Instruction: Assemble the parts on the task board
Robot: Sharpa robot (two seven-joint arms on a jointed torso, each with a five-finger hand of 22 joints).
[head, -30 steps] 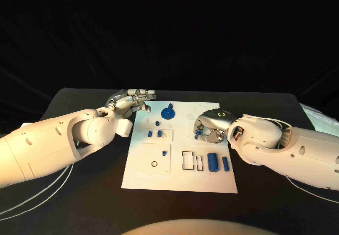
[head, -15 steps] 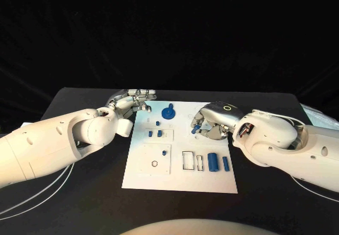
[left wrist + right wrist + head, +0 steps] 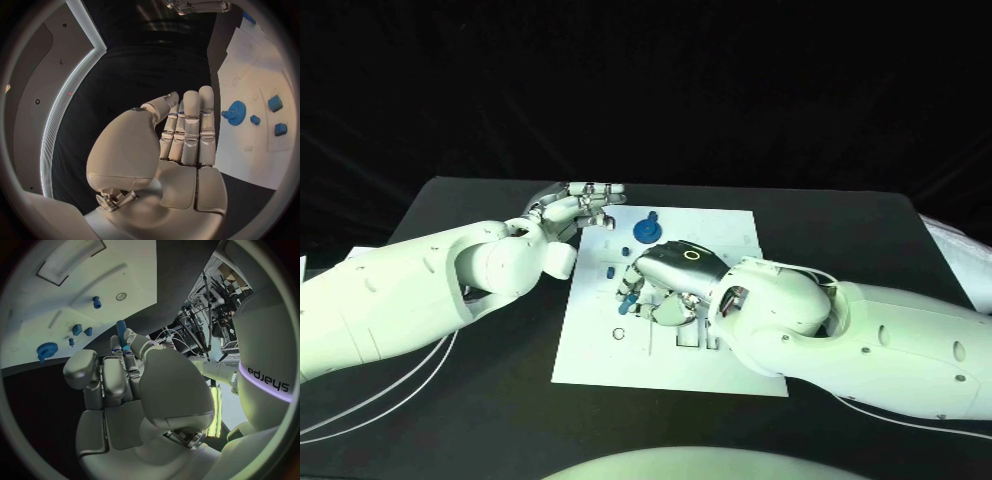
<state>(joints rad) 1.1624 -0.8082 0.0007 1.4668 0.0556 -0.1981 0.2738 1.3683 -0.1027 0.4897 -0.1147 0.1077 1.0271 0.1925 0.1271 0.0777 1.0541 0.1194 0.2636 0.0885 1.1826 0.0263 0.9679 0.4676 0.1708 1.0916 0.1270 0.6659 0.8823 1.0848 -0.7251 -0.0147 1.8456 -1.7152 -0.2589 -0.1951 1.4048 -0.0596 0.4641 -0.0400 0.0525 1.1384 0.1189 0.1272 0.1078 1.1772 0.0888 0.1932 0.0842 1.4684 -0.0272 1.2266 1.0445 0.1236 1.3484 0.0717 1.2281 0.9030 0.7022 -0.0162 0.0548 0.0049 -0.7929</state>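
Note:
The white task board [image 3: 606,368] lies in the middle of the black table. My right hand [image 3: 672,281] hovers over the board's middle and pinches a blue cylindrical peg [image 3: 120,329] between its fingertips; the peg [image 3: 627,297] points down at the board's left half. A blue gear [image 3: 646,230] stands near the board's far edge, also seen as the gear [image 3: 235,111]. Small blue blocks [image 3: 275,103] sit in the board beside it. My left hand [image 3: 574,207] hangs at the board's far left corner, fingers stretched out side by side, holding nothing.
A round hole [image 3: 617,334] and a rectangular slot [image 3: 685,341] lie on the board's near half, partly under my right forearm. Pale sheets [image 3: 956,245] lie at the table's right edge. White cables [image 3: 387,392] trail over the near left of the table.
My right hand has swung from the board's right side toward its middle and left, carrying the blue peg. The left hand has hardly moved.

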